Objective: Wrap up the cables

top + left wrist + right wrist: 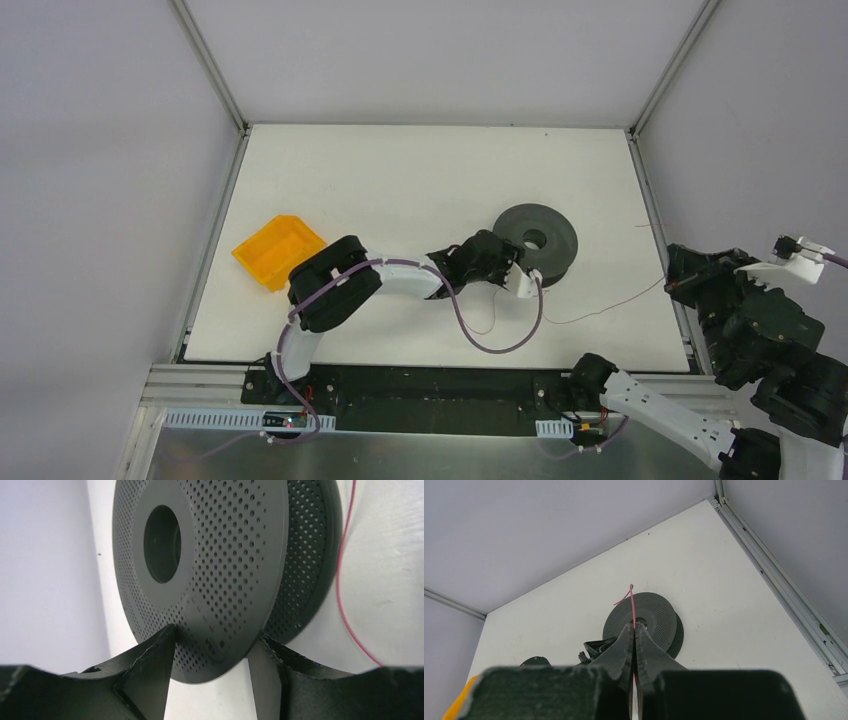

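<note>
The dark grey two-flanged spool (536, 240) lies flat right of the table's middle. My left gripper (522, 277) is at its near left rim. In the left wrist view the spool (220, 555) fills the frame, and my left gripper (216, 652) is closing on the upper flange's rim. The thin reddish wire (610, 305) runs from near the spool across the table to my right gripper (672, 276); it also shows beside the spool (340, 580). My right gripper (635, 626) is shut on the wire (633, 605), whose short end sticks out past the tips.
An orange bin (278, 250) sits at the table's left. A thick purple cable (500, 342) runs along the left arm and loops over the table to its gripper. Metal rails (655, 215) and grey walls border the table.
</note>
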Available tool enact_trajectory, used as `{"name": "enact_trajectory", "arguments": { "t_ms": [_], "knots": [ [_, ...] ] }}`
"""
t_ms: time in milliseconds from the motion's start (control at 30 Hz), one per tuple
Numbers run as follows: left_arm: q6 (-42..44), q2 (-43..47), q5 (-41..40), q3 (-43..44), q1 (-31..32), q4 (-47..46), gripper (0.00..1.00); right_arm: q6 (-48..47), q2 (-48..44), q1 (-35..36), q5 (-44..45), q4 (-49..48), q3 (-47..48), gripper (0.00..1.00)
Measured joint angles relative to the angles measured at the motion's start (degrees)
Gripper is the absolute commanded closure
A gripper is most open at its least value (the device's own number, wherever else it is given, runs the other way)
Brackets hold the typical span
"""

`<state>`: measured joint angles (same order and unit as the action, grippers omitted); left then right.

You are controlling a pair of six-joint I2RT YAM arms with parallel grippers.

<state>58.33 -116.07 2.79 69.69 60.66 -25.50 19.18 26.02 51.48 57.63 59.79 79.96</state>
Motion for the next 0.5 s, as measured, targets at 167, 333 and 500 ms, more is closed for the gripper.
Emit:
{"name": "enact_trajectory", "arguments": {
  "t_ms": [167,333,500],
  "knots": [
    [4.92,-3.39,-2.47,0.35,1.16,-6.43,0.69,-0.92,0.0,0.0,-0.52,-1.29,-1.05,1.0],
    [8.39,-3.85,-6.21,0.81,1.62,-12.87,1.0,-1.44,0.0,-0.02,-1.07,-2.47,-2.16,1.0],
    [4.31,-1.01,-9.33,2.12,1.51,-12.33,1.0,-2.34,0.0,-0.02,-2.54,-4.37,-4.2,1.0]
  ]
}}
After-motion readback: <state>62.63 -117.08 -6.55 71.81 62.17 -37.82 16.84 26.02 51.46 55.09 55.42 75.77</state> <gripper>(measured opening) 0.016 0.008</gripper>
